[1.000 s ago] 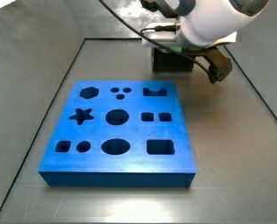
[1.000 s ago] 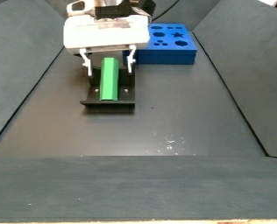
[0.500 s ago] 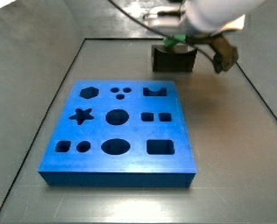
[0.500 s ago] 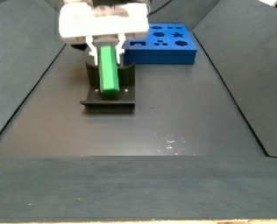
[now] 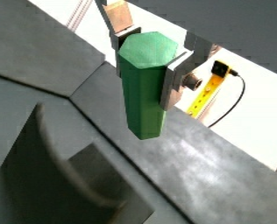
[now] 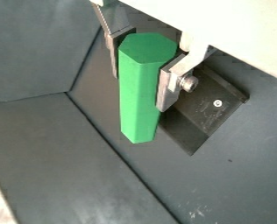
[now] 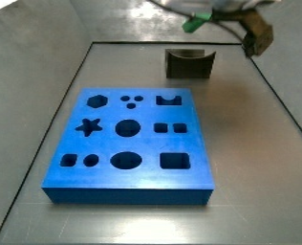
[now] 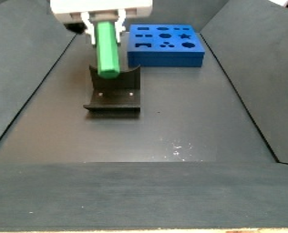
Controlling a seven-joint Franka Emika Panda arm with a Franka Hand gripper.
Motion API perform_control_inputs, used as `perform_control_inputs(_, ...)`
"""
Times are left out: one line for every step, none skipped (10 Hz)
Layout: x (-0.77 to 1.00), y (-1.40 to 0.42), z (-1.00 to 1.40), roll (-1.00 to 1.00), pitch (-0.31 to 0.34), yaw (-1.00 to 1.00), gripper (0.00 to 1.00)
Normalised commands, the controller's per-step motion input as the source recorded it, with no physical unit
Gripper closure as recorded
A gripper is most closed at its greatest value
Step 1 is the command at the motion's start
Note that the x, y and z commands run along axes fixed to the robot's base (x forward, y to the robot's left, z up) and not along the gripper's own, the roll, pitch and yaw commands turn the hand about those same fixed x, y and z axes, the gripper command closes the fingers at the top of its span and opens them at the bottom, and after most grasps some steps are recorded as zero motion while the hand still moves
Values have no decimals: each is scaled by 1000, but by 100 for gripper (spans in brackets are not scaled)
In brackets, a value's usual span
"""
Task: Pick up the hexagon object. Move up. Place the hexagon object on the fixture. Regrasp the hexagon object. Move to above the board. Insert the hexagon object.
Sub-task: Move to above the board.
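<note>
A: Holding what, and where?

B: The gripper [image 6: 147, 74] is closed on the hexagon object [image 6: 138, 87]; both wrist views show the silver fingers [image 5: 174, 80] clamped on its upper end, with the green peg hanging lengthwise below them. In a side view the hexagon object [image 8: 107, 45] hangs clear above the fixture [image 8: 114, 94], not touching it.

A: So which steps appear done?

B: Judging by this pose, the regrasp looks complete: the peg is held tilted by one end, suited to insertion. The fixture [image 7: 189, 63] stands empty on the surface.

A: And what remains?

B: Carrying it over the board [image 7: 131, 144], aligning it with the hexagon cut-out [image 7: 100, 100], and inserting. The board [image 8: 166, 45] lies beyond the fixture, well apart from the peg.
</note>
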Motion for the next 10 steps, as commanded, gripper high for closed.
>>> perform_control_inputs(69, -16, 1000, -28, 73, 99, 100)
perform_control_inputs(66, -17, 1000, -33, 67, 93, 100)
perform_control_inputs(64, -16, 1000, -31, 64, 85, 100)
perform_control_inputs(63, -18, 1000, -34, 59, 78, 100)
perform_control_inputs(58, -16, 1000, -35, 57, 74, 100)
perform_control_inputs(55, -17, 1000, -43, 61, 65, 100)
perform_control_inputs(51, -17, 1000, -47, 62, 61, 100)
perform_control_inputs(44, -16, 1000, -44, 65, 56, 100)
perform_control_inputs(41, -18, 1000, -44, 67, 53, 100)
perform_control_inputs(38, -17, 1000, -45, 73, 52, 100)
